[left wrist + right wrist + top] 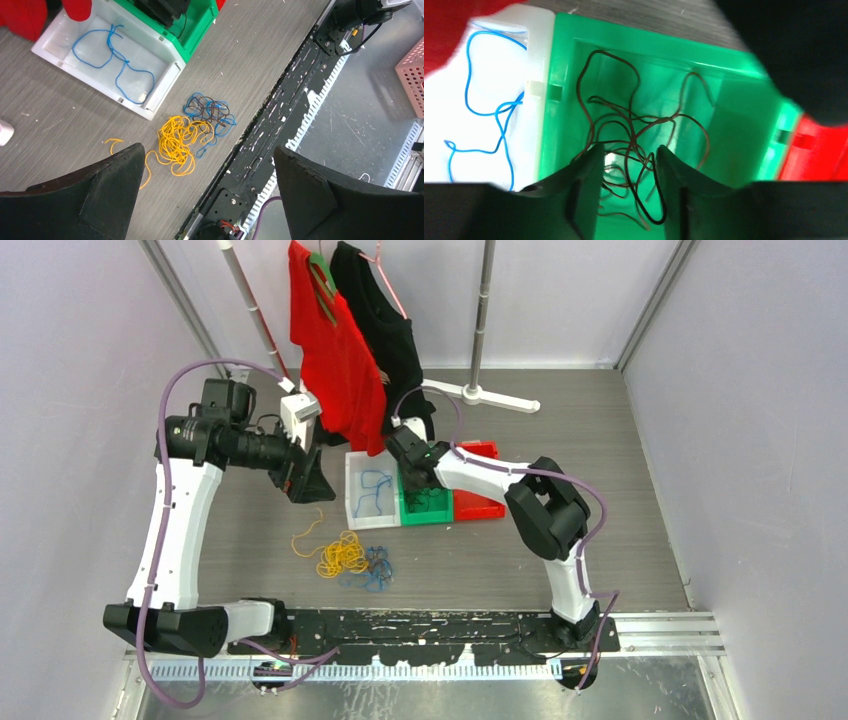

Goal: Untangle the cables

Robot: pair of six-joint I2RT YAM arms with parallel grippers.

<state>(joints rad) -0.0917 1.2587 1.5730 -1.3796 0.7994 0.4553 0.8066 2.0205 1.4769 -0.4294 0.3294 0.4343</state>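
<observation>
1. Your left gripper: jaws wide apart, hanging above the worktop.
2. Your right gripper: jaws narrowly parted, down inside the green bin, dark cables lying loose between its fingers.
3. Remaining cables: yellow bunch touching the blue-and-black tangle on the worktop; one blue cable in the white bin.

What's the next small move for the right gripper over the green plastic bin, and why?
Probably lift the right gripper straight up out of the green plastic bin. Its jaws stand apart among the thin dark cables lying loose there, so none looks pinched. A yellow-orange cable tangle and a blue-and-dark bundle lie unsorted on the grey table.
</observation>
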